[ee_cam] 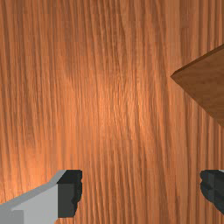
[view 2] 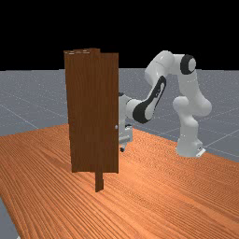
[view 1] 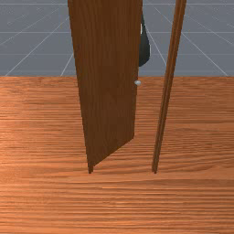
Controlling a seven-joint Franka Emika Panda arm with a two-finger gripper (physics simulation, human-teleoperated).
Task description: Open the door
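I can read no text, labels, brands, numbers or signs from here; that goes for the front, far and wrist views alike.

Front view: door [view 1: 107, 82] and post [view 1: 167, 87] cut off above; arm [view 1: 144, 51] mostly hidden. Far view: tool [view 2: 123, 149] partly hidden behind door.

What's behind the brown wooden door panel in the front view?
A dark section of the white and grey robot arm shows past the door panel on the front view's right; the panel hides anything else there.

1 orange-brown table [view 2: 163, 200], grey gridded floor [view 2: 28, 100], black backdrop [view 2: 116, 23].
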